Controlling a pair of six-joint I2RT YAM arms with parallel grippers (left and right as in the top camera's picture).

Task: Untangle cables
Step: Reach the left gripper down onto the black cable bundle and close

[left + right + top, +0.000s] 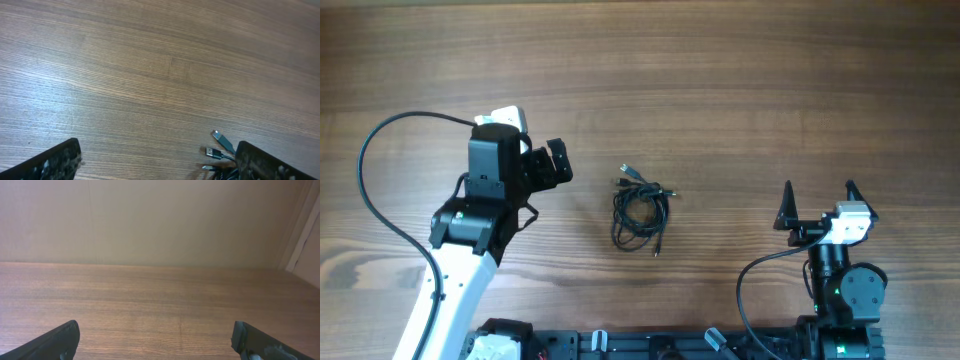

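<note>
Wood-grain table (pixel 740 90) fills your overhead view, and near its middle the cables (pixel 640 207) lie in one loose dark coil, plug ends poking out at the top and bottom. Your left gripper (pixel 552 165) hovers just to their left, jaws spread wide and holding nothing; from the left wrist you see the plugs (pixel 220 145) beside its right finger (pixel 270 162). Your right gripper (pixel 818 200) sits well apart to the right, also wide open and empty.
</note>
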